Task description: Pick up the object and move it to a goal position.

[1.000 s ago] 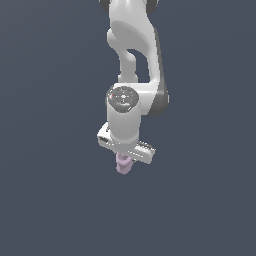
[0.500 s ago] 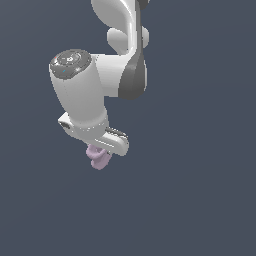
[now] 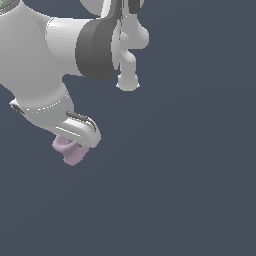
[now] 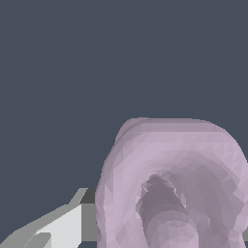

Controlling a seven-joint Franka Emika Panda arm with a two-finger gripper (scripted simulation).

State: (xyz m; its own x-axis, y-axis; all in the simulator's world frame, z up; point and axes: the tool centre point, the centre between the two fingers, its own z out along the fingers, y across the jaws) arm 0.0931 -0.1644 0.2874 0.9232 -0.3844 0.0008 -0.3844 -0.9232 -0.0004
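Note:
The object (image 3: 69, 151) is a small pale lilac-pink lumpy piece with a round hollow. In the exterior view it hangs under my white gripper (image 3: 70, 146), at the exterior view's left. The gripper is shut on it and holds it in the air above the dark grey floor. My fingertips are hidden behind the hand and the object. In the wrist view the object (image 4: 169, 164) fills much of the picture, its ring-like hollow facing the camera, and one grey-white finger (image 4: 63, 225) shows beside it.
The white and dark grey arm (image 3: 95, 47) fills the upper part of the exterior view's left. A plain dark grey surface (image 3: 190, 175) lies all around, with nothing else on it in view.
The arm has swung towards the exterior view's left and come much closer to the camera, carrying the object along in its grip.

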